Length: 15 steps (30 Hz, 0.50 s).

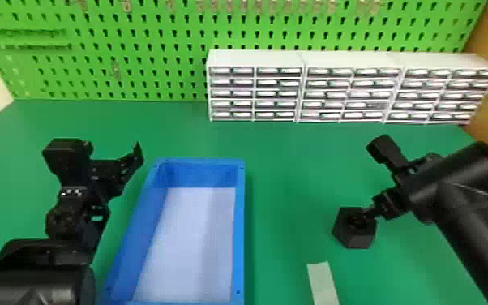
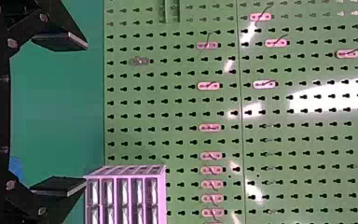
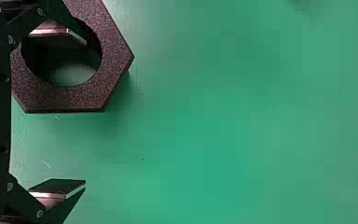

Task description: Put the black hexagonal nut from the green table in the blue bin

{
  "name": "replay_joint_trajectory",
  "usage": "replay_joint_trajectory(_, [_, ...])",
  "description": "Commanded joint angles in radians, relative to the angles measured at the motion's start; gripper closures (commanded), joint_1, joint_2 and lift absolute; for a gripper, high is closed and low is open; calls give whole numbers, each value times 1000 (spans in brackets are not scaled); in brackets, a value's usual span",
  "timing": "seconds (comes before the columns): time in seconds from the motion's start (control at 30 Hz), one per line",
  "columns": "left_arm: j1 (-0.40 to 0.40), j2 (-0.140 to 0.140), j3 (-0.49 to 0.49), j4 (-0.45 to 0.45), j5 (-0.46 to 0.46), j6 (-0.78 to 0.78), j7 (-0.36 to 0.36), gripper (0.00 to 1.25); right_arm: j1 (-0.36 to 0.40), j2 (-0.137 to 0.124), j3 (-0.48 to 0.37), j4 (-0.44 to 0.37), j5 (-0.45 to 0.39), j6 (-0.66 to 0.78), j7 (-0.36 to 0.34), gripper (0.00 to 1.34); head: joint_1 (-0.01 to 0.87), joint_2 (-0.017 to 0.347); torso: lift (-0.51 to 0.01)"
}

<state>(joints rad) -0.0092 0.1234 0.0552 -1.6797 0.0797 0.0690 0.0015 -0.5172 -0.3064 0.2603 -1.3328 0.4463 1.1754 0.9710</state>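
Judging by its blocky build, the black hexagonal nut (image 3: 81,99) on the counter (image 3: 237,140) should prove rigid, best pinched through the bore (image 3: 72,75) across one wall by the right end effector (image 3: 85,113), spread wide and empty, like the left end effector (image 2: 86,113).

Left of the nut (image 1: 354,240), the green table (image 1: 287,182) lies open until the blue bin (image 1: 239,227) bars low passage

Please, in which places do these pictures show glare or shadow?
Left wrist view: white glare patches on the green perforated pegboard; right wrist view: a soft shadow beside the black hexagonal nut on the green table; head view: a faint darker band on the blue rectangular bin's pale floor.
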Motion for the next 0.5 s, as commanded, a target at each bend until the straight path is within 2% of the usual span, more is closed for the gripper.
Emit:
replay_joint_trajectory(0.0, [0,1,0,0,0,0,0,242,-1,1,5,14,-1,-5,0,228,686,52,-97])
replay_joint_trajectory(0.47, [0,1,-2,0,-1,0,0,242,-1,6,8,38,-14,-25,2,251,686,52,-97])
